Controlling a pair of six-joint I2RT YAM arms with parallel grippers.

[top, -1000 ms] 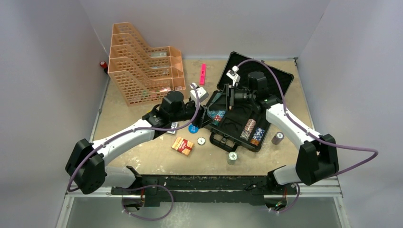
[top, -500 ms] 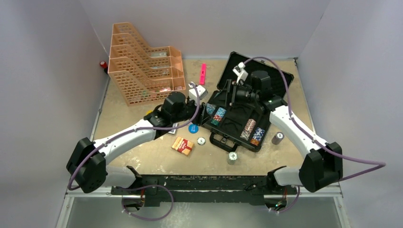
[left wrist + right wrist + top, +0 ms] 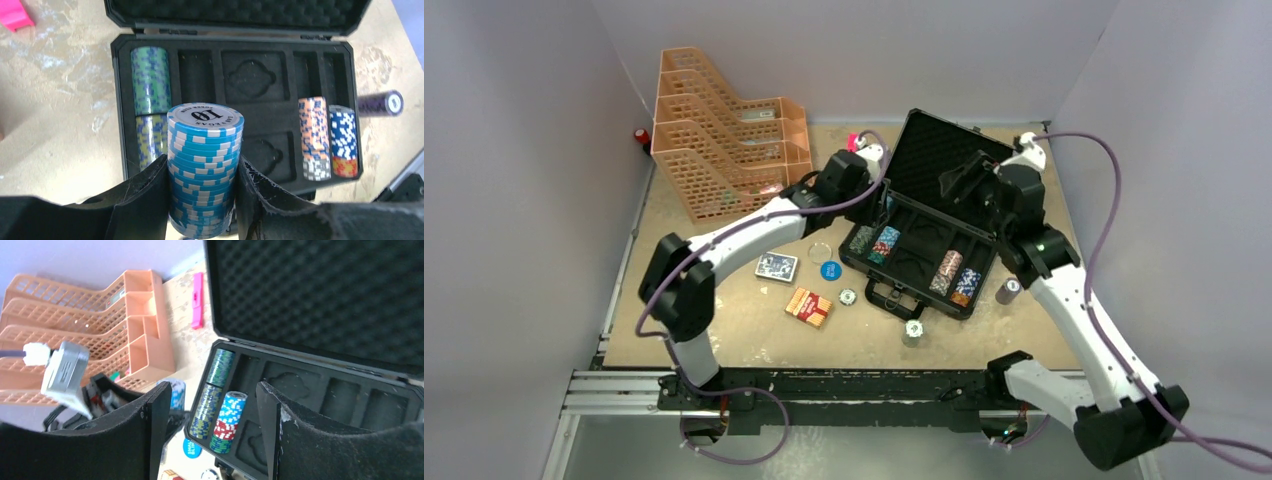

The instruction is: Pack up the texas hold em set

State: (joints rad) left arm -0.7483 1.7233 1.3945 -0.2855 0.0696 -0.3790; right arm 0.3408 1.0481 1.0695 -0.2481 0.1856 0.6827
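The black case [image 3: 865, 269] lies open, its foam lid [image 3: 949, 148] raised. Its slots hold green stacks [image 3: 150, 80], a blue-red-green stack [image 3: 227, 422], an orange stack [image 3: 313, 135] and a blue stack [image 3: 344, 140]. My left gripper [image 3: 876, 198] is at the case's back left corner, shut on a tall stack of light blue chips [image 3: 205, 170], held upright above the case's left slots. My right gripper [image 3: 959, 180] is open and empty [image 3: 212, 410], raised in front of the lid.
On the table left of the case lie a blue card deck [image 3: 776, 266], a red deck [image 3: 808, 306], a blue button [image 3: 830, 269] and a white chip [image 3: 848, 296]. A chip stack [image 3: 913, 331] and a purple roll [image 3: 1008, 291] lie nearby. An orange organizer [image 3: 724, 140] stands back left.
My left arm swung from the case's front left to its back left, carrying the blue stack. My right gripper drew back and up from over the case toward the lid.
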